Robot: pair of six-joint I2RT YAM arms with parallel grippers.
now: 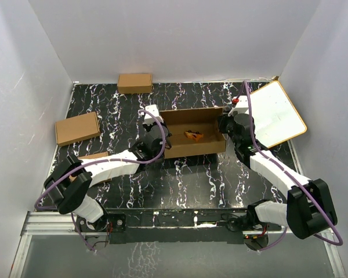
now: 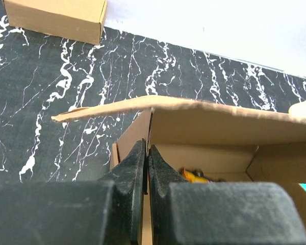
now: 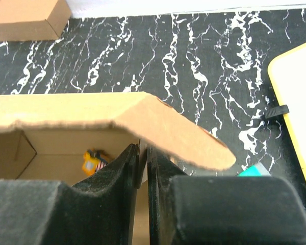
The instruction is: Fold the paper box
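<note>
Half-up paper box (image 1: 191, 147), flap (image 3: 168, 138) loose.
Risk: right pincer (image 3: 143, 150) pinches its right end, left pincer (image 2: 145, 150) closed tight; a slip lets it spring flat.

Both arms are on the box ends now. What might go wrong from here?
1. The left gripper and right gripper each pinch an end wall of the paper box; uneven pulling might tear or skew it.
2. The lid's loose corner tab sits right by the right gripper and may snag rather than tuck in.
3. The small orange object inside could shift.
</note>
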